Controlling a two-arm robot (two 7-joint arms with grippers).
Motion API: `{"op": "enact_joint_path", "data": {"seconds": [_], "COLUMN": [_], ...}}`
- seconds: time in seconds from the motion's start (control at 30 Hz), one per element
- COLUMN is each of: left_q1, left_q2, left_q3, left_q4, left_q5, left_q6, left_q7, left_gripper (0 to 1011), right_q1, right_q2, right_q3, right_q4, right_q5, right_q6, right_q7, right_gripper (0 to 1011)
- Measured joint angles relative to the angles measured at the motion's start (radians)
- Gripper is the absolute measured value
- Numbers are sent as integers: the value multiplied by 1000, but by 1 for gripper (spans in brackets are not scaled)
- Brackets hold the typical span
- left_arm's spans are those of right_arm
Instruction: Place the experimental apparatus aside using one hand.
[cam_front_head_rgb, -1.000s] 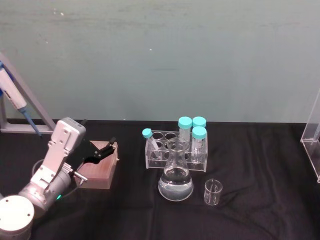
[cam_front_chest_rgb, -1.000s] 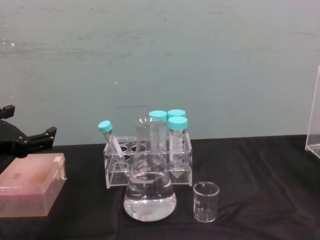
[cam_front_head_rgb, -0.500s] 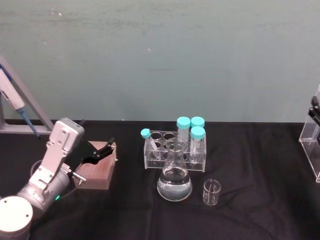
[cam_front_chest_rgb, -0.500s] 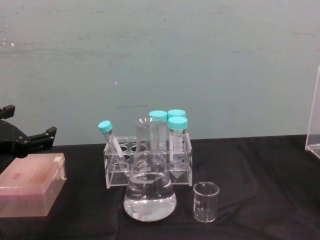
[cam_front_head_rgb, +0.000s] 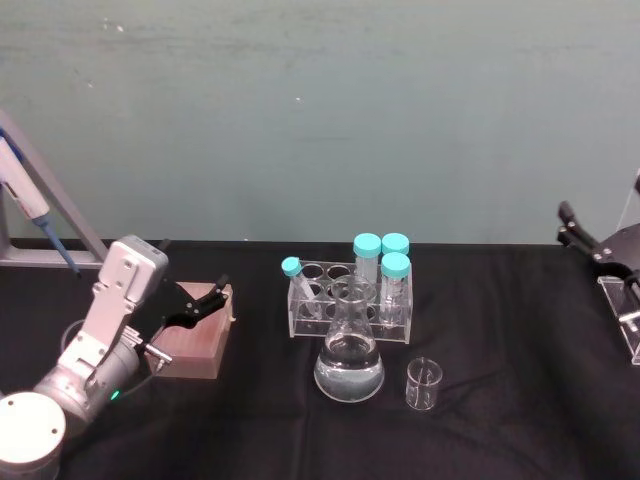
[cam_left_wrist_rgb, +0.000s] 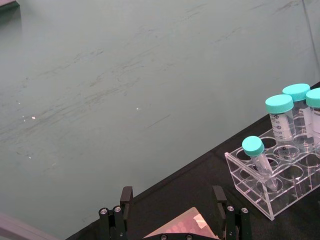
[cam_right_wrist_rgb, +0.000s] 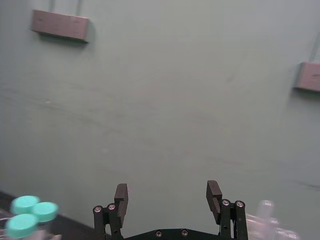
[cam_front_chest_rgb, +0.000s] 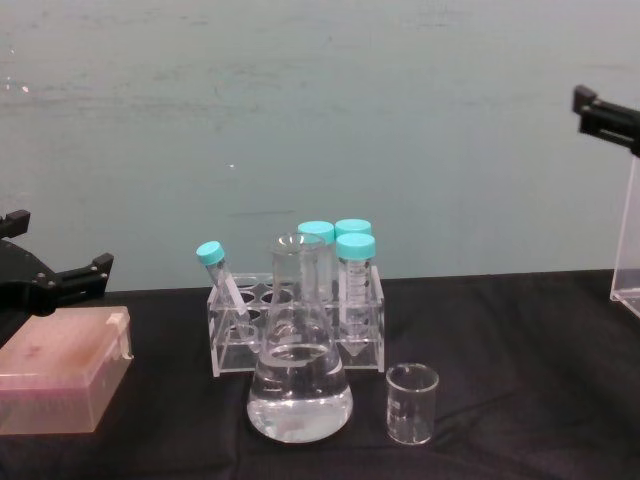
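Print on tube (cam_left_wrist_rgb: 280, 121) (unreadable); right pincer (cam_right_wrist_rgb: 167, 186) spread.

Open black cloth (cam_front_head_rgb: 510, 330) between beaker (cam_front_head_rgb: 424, 384) and clear acrylic case (cam_front_head_rgb: 622, 325) far right. Tight spot: flask (cam_front_head_rgb: 349, 355) just in front of tube rack (cam_front_head_rgb: 312, 300); pink box (cam_front_head_rgb: 195, 345) blocks left side.

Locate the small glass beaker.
In the head view the small beaker stands right of centre, just right of the conical flask and nearer than the tube rack.
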Motion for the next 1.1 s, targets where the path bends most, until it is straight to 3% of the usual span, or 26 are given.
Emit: {"op": "enact_joint_path", "data": {"seconds": [0.23,0.77,1.1], "left_q1": [0,0,0], "left_q2": [0,0,0], "left_q3": [0,0,0], "left_q4": [0,0,0], "left_q5": [0,0,0], "left_q6": [0,0,0], "left_q7": [0,0,0], "left_gripper": [1000,1000,1000], "right_q1": [11,36,46], "right_q2": [22,64,95], "right_q3": [-40,-117,-161], "right_q4": [18,62,92], "right_q5": [76,182,219], "right_q6": [38,113,142], "right_q7": [75,183,229], "right_gripper": [1003,1003,1003]}}
